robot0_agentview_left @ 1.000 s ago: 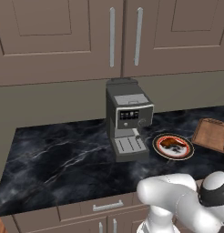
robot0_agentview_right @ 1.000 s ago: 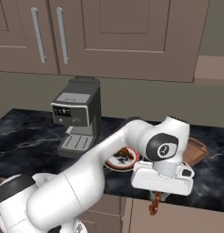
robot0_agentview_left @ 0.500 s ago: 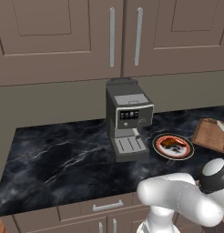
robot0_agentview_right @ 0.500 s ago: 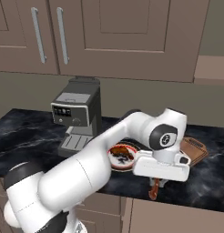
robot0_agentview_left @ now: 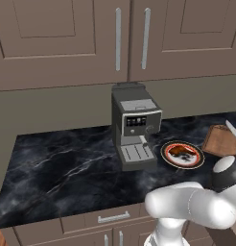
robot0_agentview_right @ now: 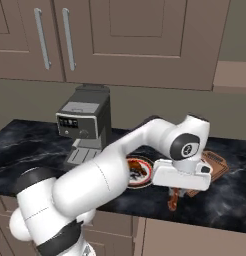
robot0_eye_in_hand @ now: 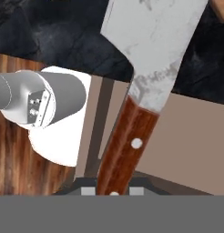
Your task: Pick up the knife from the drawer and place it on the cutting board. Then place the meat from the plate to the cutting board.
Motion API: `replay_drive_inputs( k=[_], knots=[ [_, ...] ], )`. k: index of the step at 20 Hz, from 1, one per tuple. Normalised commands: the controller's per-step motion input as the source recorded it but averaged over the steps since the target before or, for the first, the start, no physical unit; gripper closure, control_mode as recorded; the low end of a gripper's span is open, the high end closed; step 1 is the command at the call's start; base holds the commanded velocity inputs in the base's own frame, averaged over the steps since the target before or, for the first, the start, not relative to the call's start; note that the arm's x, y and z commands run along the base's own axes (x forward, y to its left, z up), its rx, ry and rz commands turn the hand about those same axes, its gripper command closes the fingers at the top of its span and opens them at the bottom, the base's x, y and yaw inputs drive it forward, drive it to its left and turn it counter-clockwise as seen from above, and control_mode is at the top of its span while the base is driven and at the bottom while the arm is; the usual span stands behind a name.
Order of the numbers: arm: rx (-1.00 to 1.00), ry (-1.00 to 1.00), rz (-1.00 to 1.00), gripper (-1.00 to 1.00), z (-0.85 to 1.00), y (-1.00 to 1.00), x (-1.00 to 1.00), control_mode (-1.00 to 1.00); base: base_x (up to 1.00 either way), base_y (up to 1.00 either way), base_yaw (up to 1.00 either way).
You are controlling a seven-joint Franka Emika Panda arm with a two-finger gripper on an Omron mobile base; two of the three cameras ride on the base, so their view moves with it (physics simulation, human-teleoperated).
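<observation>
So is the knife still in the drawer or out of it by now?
Out. The gripper is shut on the knife handle, carrying it above the counter edge.

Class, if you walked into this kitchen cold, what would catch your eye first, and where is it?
First, the big white arm's gripper at the counter's front edge, its fingers shut on the knife by the reddish-brown handle. Next, the grey coffee machine standing mid-counter, with the red-rimmed plate holding the meat beside it and the cutting board further right.

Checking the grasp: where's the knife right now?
In the gripper, held by its handle. In the right base view the knife hangs at the counter's front edge, just short of the cutting board.
</observation>
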Motion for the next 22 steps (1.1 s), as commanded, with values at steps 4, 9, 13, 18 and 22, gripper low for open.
replay_drive_inputs(
  k=[4,9,13,18,22],
  knots=[
    [0.0,-0.05,0.0,1.0,-0.13,-0.12,0.55,-1.0,0.0,0.0,0.0],
    [0.0,0.0,-0.01,1.0,-0.19,-0.13,0.6,-1.0,0.0,0.0,0.0],
    [0.0,0.0,-0.03,1.0,-0.16,-0.21,0.58,-1.0,0.0,0.0,0.0],
    [0.0,0.0,-0.01,1.0,-0.01,-0.45,0.41,-1.0,0.0,0.0,0.0],
    [0.0,0.0,0.0,1.0,-0.04,-0.4,0.35,-1.0,0.0,0.0,0.0]
  ],
)
